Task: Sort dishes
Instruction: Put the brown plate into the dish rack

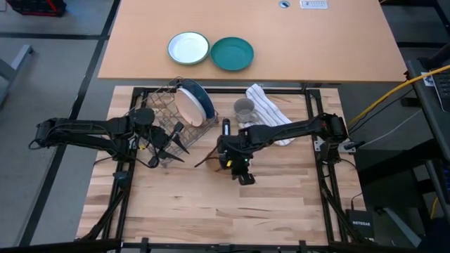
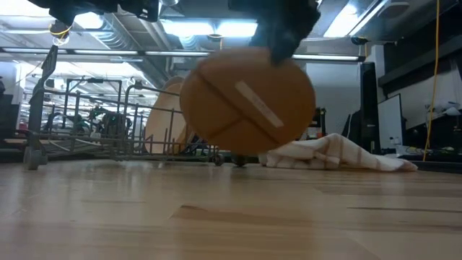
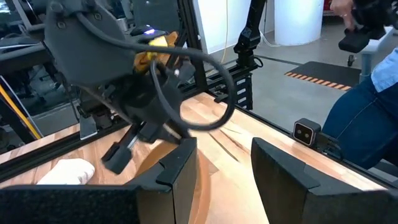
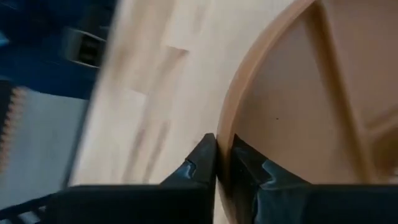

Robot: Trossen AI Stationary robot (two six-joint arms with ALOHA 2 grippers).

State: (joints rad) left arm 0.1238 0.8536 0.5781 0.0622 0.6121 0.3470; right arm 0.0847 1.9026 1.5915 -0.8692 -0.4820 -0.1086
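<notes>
**Right gripper pinching the wooden plate above the table**

While I watch the overhead feed, my right gripper (image 1: 226, 160) sits near mid-table, fingers nearly closed and clamped on the rim of the brown wooden plate (image 2: 247, 100). In the low view that plate hangs on edge, clear of the table (image 2: 231, 217), its divided face turned toward the camera. The right wrist view shows both fingertips (image 4: 202, 163) squeezing the rim between them.

The pale salmon-pink plate (image 1: 188, 105) and the dark blue plate (image 1: 202, 100) stand on edge in the wire rack (image 1: 163, 112), touching or nearly so; I can't tell which from here.

My left gripper (image 1: 169, 144) hovers at the rack's near side, jaws partly open, holding nothing. A glass cup (image 1: 243, 109) rests on a striped towel (image 1: 271, 105) beside the rack.
</notes>
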